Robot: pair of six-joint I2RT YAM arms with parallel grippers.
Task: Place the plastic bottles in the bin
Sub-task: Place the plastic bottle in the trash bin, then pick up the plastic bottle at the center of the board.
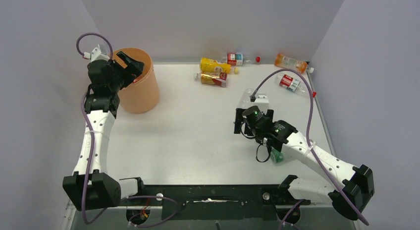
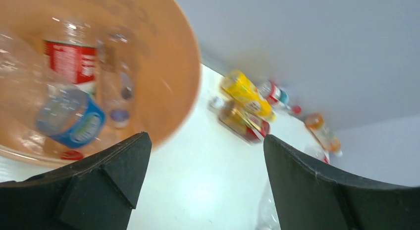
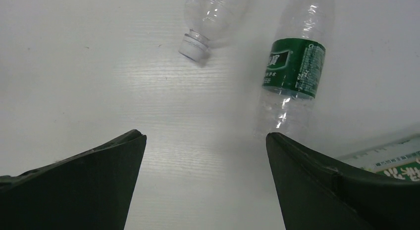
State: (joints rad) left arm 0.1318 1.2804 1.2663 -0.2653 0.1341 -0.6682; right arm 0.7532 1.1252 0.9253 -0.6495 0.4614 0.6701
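A: Okay, near side first. What was left?
B: The right gripper (image 3: pixel 205 138) hung low over the bench (image 1: pixel 198 136), jaws spread wide, nothing between them. A green-label bottle (image 3: pixel 294 66) and an unlabelled clear bottle (image 3: pixel 218 12) lay flat just ahead of it, unpicked.
A: Left side?
B: The left gripper (image 2: pixel 207 141) was at the mouth of the bin (image 1: pixel 141 93), jaws wide apart, empty. The bin held a red-label bottle (image 2: pixel 69 61), a blue-label bottle (image 2: pixel 74 121) and some blurred clear ones.
A: Far edge?
B: Five were loose there: a yellow bottle (image 1: pixel 214 66), a red-and-gold bottle (image 1: pixel 214 79) beside it, a back-wall bottle (image 1: pixel 236 58), an orange-liquid bottle (image 1: pixel 289 63) and a red-banded bottle (image 1: pixel 289 83). I judged it under half done, with at least seven to go.
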